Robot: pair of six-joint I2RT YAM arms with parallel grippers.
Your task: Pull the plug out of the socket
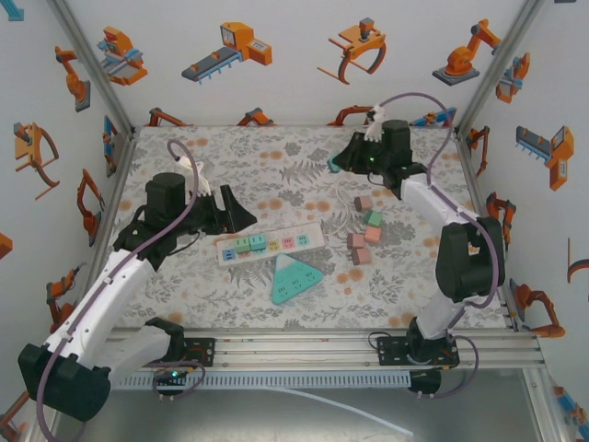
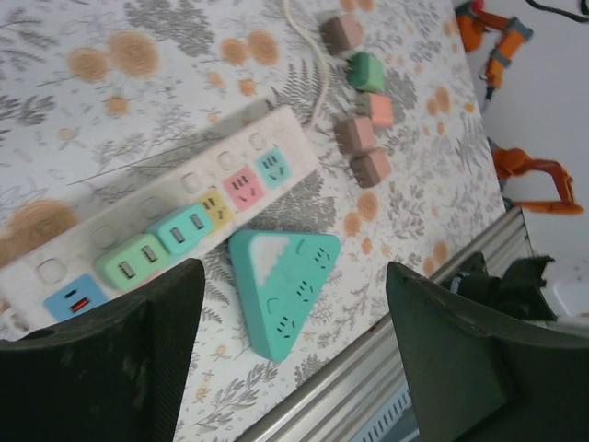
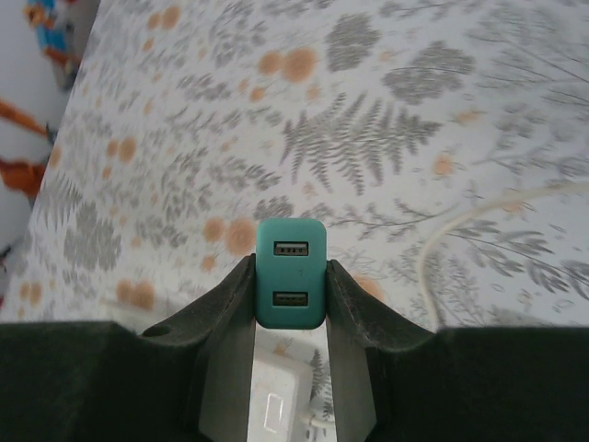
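Observation:
A white power strip (image 1: 271, 244) (image 2: 267, 129) lies mid-table with two coloured plugs (image 1: 250, 245) (image 2: 175, 230) seated in it. My left gripper (image 1: 235, 210) (image 2: 294, 276) hovers open just left of and above the strip, nothing between its fingers. At the back of the table my right gripper (image 1: 337, 164) (image 3: 291, 276) is shut on a teal two-port USB plug (image 1: 332, 165) (image 3: 291, 267), held clear of the strip above the patterned cloth.
A teal triangular socket block (image 1: 294, 278) (image 2: 281, 281) lies in front of the strip. Several loose pink, brown and green plugs (image 1: 366, 230) (image 2: 363, 138) sit to its right beside the white cord (image 1: 345, 204) (image 3: 442, 239). The metal rail (image 1: 304, 350) bounds the near edge.

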